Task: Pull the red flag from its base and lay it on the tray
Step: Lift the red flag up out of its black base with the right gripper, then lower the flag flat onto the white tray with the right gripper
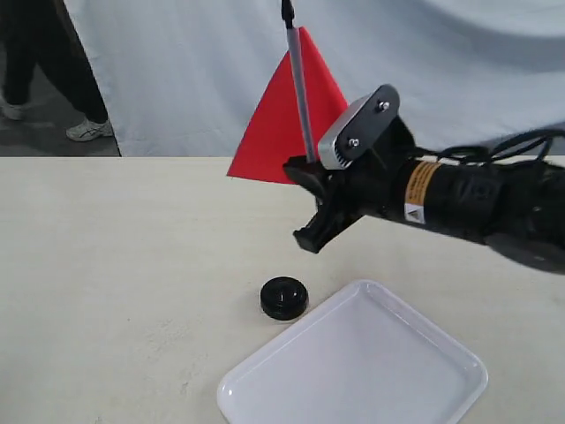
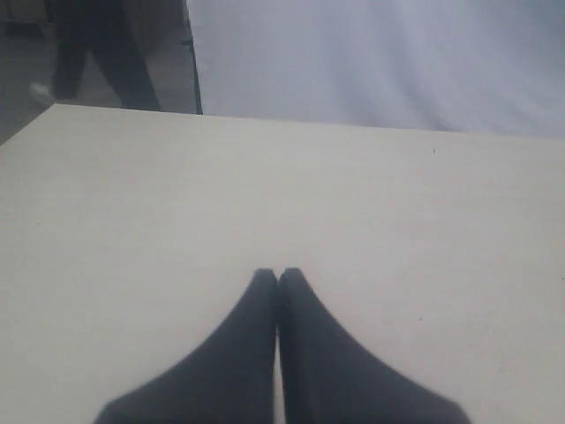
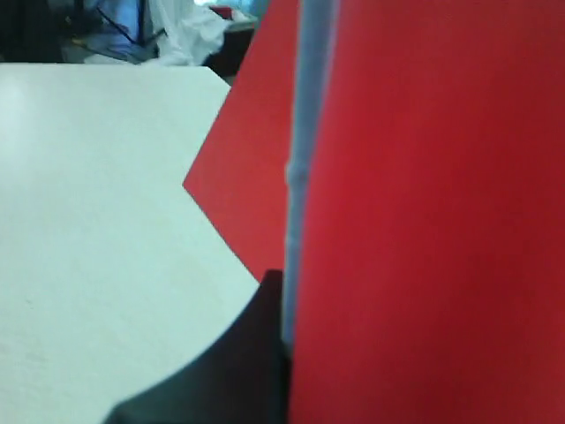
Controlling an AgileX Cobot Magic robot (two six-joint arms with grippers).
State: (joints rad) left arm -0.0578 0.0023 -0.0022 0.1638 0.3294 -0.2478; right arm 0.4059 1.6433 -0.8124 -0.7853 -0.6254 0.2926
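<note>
My right gripper (image 1: 309, 168) is shut on the silvery pole of the red flag (image 1: 278, 124) and holds it upright in the air, clear of the base. The round black base (image 1: 283, 298) stands alone on the table, below and slightly left of the gripper. Just right of the base lies the white tray (image 1: 388, 389), with nothing in it. In the right wrist view the red flag (image 3: 424, 221) fills most of the picture, with its pole against the one dark finger (image 3: 238, 362) that shows. My left gripper (image 2: 278, 276) is shut over bare table, holding nothing.
The beige table (image 1: 115, 265) runs back to a white curtain (image 1: 177, 71). A person's legs and shoes (image 1: 88, 128) stand beyond the table's far left corner. The right arm's body (image 1: 477, 203) stretches in from the right above the tray.
</note>
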